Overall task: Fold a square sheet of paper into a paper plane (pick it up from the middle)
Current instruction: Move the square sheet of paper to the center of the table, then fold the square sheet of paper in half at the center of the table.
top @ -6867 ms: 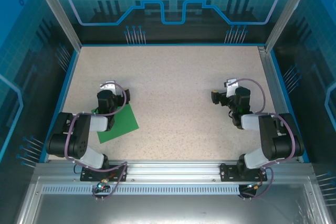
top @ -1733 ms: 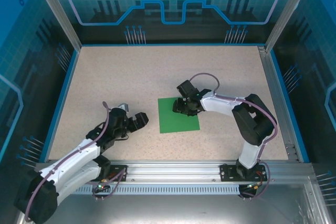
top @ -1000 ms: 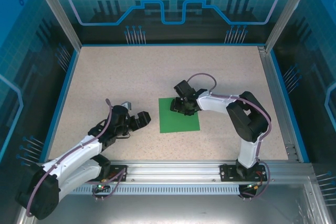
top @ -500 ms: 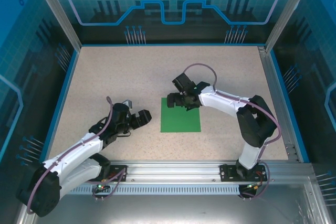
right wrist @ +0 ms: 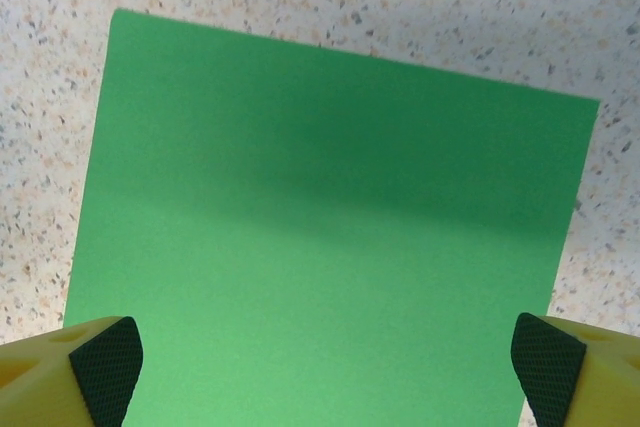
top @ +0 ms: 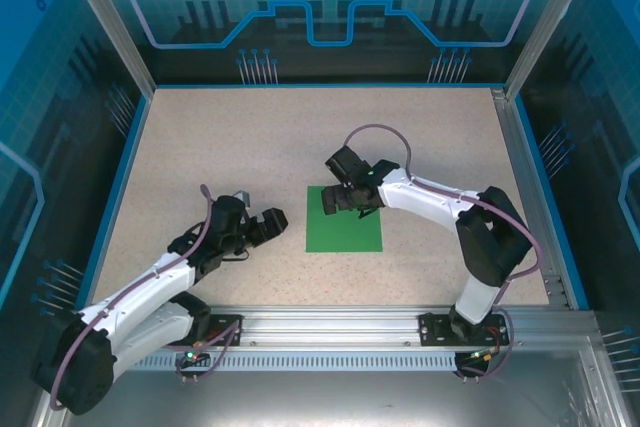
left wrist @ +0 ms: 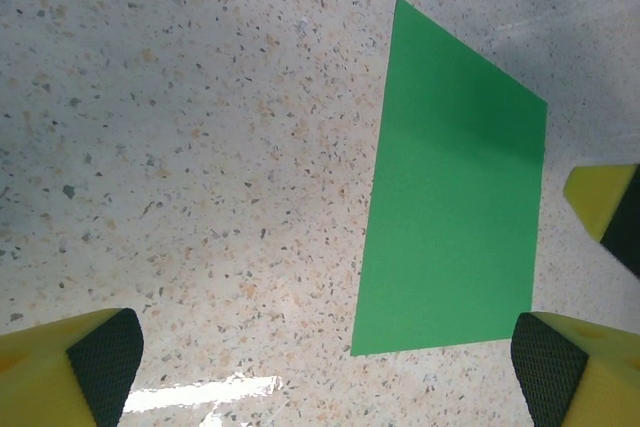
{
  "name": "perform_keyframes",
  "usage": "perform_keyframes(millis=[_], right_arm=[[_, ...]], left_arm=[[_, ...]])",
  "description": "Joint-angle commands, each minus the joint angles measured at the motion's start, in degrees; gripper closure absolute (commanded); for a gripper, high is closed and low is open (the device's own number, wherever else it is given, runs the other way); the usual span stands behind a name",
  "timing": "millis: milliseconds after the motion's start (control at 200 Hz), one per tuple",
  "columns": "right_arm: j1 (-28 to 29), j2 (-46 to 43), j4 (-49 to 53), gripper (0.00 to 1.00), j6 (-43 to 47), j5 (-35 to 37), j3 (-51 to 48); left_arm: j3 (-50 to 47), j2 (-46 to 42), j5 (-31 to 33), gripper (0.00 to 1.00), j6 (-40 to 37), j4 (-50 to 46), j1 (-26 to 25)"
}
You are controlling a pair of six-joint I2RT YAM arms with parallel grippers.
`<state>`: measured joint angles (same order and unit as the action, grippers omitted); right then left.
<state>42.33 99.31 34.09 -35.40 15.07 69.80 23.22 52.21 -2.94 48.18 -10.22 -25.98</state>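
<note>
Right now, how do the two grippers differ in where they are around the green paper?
The right gripper hangs above the far part of the paper; the left gripper is beside the paper, over bare table. Between the right fingers its camera sees mostly green; between the left fingers it is mostly speckled table, with the paper off to one side. Both are open, and neither holds the paper.

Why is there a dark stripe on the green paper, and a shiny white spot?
Right wrist view: a soft shadow band crosses the square sheet of paper; left wrist view: light glares off the table near the bottom.
</note>
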Motion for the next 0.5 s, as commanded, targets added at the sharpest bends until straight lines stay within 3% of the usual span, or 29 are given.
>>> perform_keyframes(millis=[0,335,495], right_arm=[[0.18,0.88,3.38,0.01,-1.69,-1.28,0.93],[-1.93,2.02,0.02,0.01,-2.72,-9.62,-1.19],[-2.20,3.65,0.42,0.05,-2.89,-9.71,-0.84]], left_arm=[[1.57,-0.36,-2.32,0.01,2.40,-0.06,0.31],[1.71,-0.35,-3.51,0.01,3.10,0.74,0.30],[1.61,-0.01,-2.31,0.01,3.55,1.17,0.27]])
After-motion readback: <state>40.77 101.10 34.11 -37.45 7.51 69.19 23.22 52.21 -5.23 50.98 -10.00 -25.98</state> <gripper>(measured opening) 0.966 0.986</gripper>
